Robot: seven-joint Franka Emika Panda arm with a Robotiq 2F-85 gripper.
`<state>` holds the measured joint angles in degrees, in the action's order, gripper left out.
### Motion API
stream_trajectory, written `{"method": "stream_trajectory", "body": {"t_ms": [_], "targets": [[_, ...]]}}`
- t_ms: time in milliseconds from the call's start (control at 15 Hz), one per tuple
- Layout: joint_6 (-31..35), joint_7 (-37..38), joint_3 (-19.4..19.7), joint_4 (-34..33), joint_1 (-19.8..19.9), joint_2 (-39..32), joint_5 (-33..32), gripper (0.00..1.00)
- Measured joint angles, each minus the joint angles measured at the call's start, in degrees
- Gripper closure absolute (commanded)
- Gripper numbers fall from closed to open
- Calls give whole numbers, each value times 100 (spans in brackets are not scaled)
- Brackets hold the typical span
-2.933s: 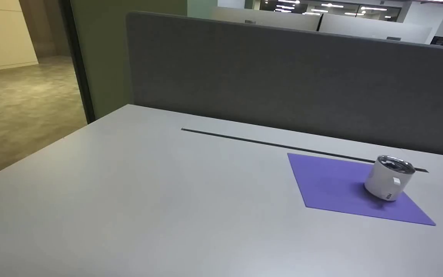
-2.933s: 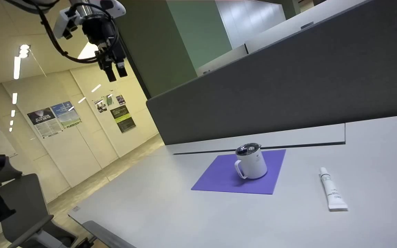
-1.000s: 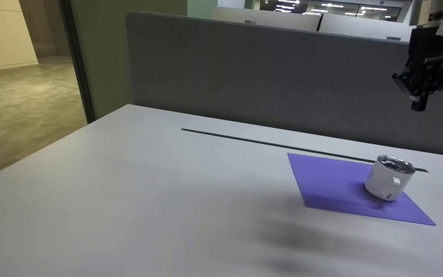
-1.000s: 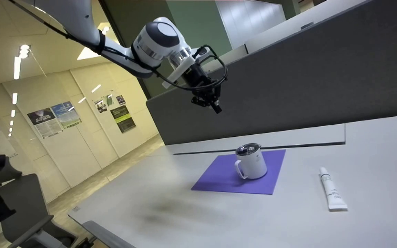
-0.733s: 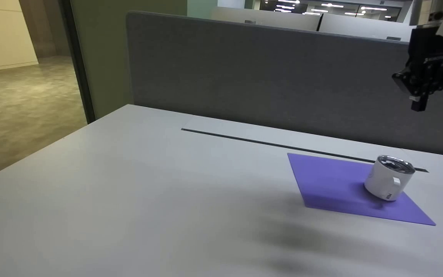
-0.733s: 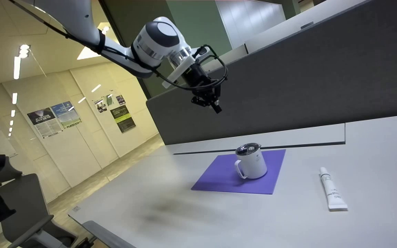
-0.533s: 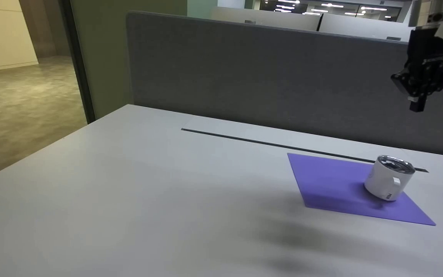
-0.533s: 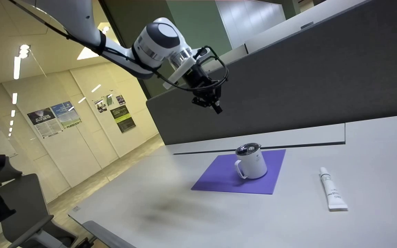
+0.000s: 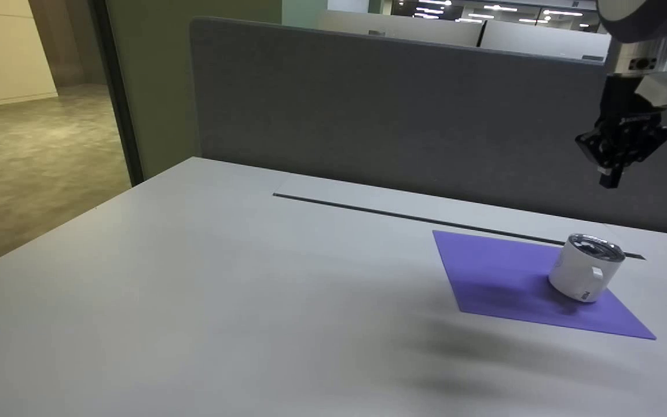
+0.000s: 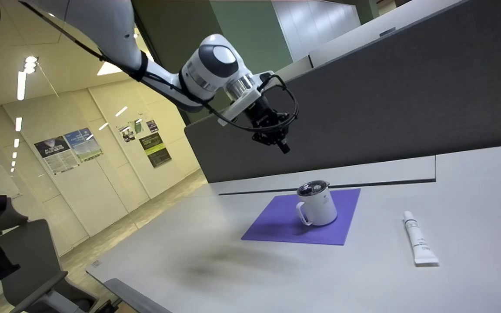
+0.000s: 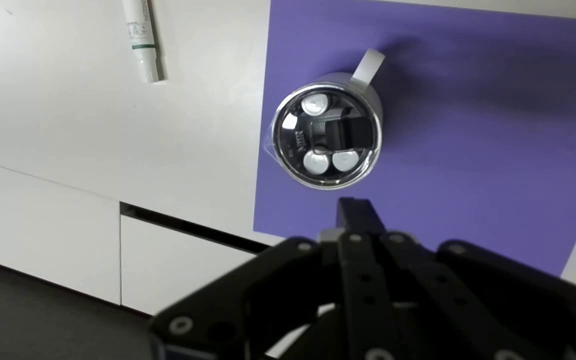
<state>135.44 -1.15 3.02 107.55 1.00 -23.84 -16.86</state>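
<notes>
A white mug (image 9: pixel 575 277) with a clear, dark-looking lid stands upright on a purple sheet (image 9: pixel 478 266), and both exterior views show it. In an exterior view the handle of the mug (image 10: pixel 322 211) points toward the lower left. My gripper (image 10: pixel 284 149) hangs in the air above the table, higher than the mug and touching nothing. Seen from the wrist, the gripper (image 11: pixel 357 201) has its fingertips pressed together with nothing between them, just below the lid (image 11: pixel 325 137) in the picture. The mug's base is hidden under its lid there.
A white tube (image 10: pixel 419 241) lies on the table, apart from the sheet. Behind the sheet runs a dark slot (image 9: pixel 420 219) in the tabletop. A tall dark grey partition (image 9: pixel 397 116) lines the table's back edge. An office chair (image 10: pixel 31 256) stands beside the table.
The arm has swung in over the table and its fingers, apart at first, have come together. Over the last half second the gripper has sunk lower. Mug, sheet and tube have stayed put.
</notes>
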Motion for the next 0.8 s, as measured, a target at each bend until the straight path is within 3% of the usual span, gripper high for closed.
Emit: {"method": "stream_trajectory", "body": {"t_ms": [800], "targets": [[464,-76,108,4,218,-766,328,100]]}}
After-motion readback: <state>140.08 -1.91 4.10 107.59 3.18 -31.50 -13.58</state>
